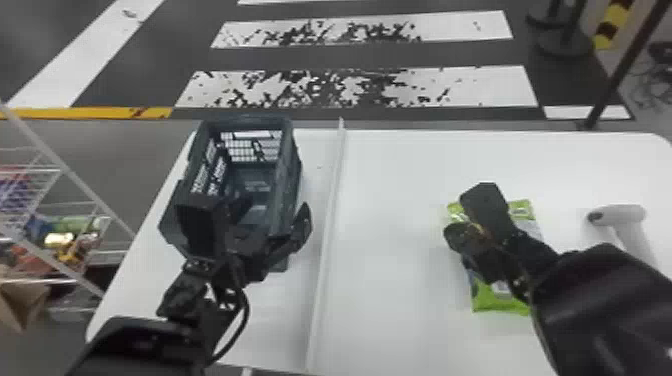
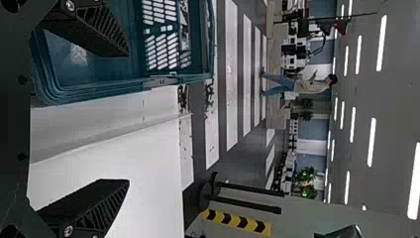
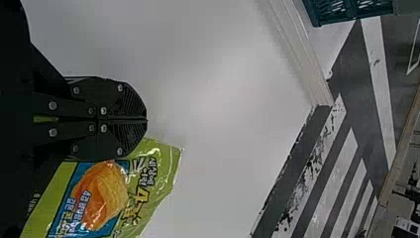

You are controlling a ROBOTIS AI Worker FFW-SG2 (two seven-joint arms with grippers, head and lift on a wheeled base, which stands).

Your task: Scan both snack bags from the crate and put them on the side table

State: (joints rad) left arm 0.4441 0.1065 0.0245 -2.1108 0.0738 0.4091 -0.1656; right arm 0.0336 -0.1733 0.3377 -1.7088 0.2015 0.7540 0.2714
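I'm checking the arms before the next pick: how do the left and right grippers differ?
The left gripper has its fingers spread wide; the right gripper has its fingers closed together. In the head view, the left gripper is at the near end of the crate, while the right gripper is over the green snack bag. Both are black with two fingers.

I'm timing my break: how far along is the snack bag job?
Not done yet: one green snack bag lies across the divider from the crate, whose visible inside holds no bag. In hand: apparently nothing; the right hand is shut over the bag, the left hand open at the crate. Perhaps left: putting the bag in the crate, and scanning, as the scanner lies unheld; a second bag can't be made out.
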